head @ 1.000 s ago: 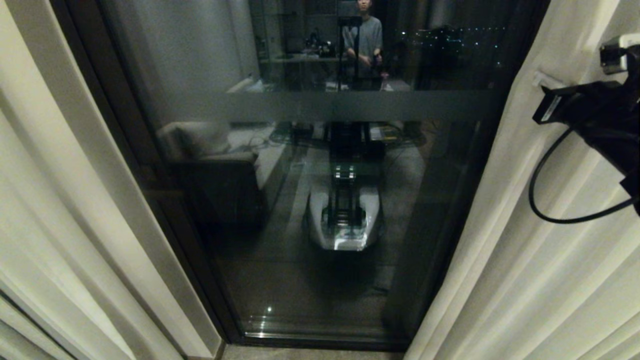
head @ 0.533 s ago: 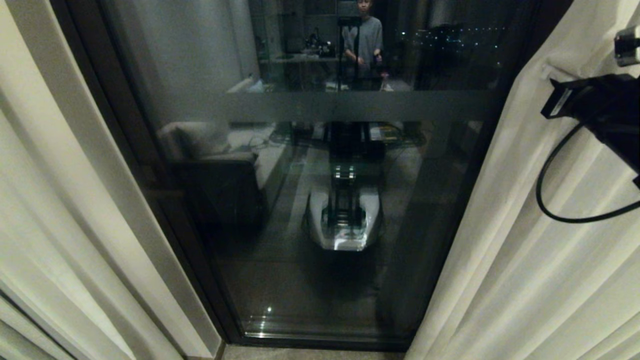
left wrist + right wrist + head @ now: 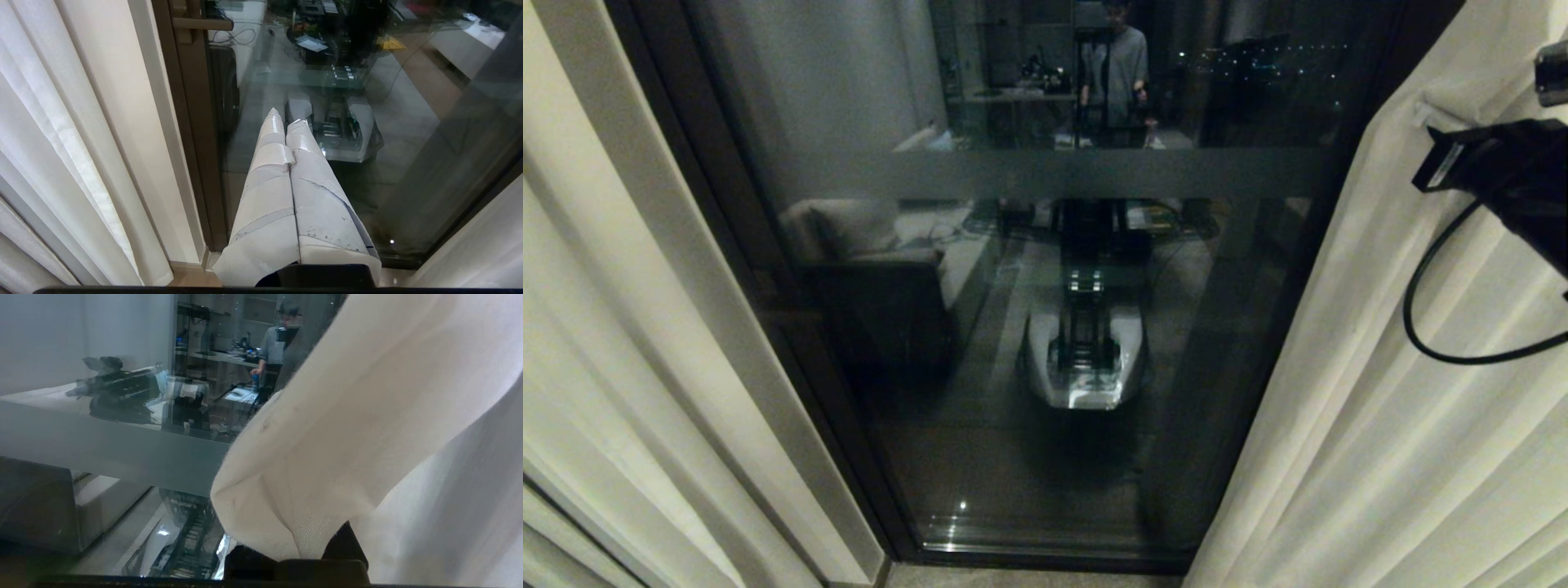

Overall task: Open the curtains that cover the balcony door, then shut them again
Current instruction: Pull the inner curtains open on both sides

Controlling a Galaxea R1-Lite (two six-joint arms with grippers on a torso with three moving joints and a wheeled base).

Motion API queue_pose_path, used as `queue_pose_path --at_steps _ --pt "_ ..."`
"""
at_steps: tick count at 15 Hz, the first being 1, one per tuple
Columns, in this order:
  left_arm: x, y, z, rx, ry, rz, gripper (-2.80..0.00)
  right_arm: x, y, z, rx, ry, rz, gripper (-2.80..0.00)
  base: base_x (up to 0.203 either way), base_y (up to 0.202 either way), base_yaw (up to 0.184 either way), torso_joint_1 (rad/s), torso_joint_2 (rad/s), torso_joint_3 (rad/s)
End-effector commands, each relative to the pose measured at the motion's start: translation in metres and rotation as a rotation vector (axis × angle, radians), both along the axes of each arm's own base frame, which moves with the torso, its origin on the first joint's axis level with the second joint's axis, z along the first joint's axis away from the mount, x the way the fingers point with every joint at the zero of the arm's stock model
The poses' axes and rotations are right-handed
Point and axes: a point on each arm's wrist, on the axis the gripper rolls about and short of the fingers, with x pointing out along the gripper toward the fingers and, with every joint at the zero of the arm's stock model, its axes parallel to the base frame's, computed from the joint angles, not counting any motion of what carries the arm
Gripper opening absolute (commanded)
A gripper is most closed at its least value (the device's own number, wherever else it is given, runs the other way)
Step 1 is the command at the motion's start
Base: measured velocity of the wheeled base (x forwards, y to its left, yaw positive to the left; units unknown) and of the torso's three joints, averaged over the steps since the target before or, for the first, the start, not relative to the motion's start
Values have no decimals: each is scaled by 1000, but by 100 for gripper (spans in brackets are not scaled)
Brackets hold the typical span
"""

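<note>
The curtains hang parted: the left panel [image 3: 605, 327] at the left edge, the right panel [image 3: 1380, 425] at the right. Between them shows the balcony door [image 3: 980, 457], dark glass with a frosted band [image 3: 1176, 173] and a dark frame [image 3: 711, 204]. My right gripper [image 3: 1431, 113] is high on the right, at the right panel's inner edge. It is shut on a fold of that cream fabric [image 3: 347, 437], which drapes over its fingers and hides them. My left gripper [image 3: 286, 116] hangs low by the door's left frame, white-taped fingers pressed together, holding nothing.
The glass reflects a person [image 3: 1115, 65] standing behind me and my own white base [image 3: 1085, 359]. A black cable loop [image 3: 1421, 327] hangs from my right arm in front of the right panel. The door's bottom rail [image 3: 1045, 559] meets the floor.
My right arm has moved right and slightly up, drawing the right panel's edge with it. A little more of the dark door shows at the upper right. The left arm is still.
</note>
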Motion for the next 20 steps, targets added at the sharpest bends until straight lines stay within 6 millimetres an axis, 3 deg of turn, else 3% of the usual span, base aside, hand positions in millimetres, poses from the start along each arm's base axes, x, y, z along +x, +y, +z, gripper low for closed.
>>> queue_pose_path --at_steps 1,20 --pt "0 0 0 -1 -1 0 -280 -2 0 2 -2 -9 0 -280 0 0 0 0 0 0" --pt "0 0 0 -1 -2 1 -280 -49 2 -3 2 14 -2 -280 0 0 0 0 0 0"
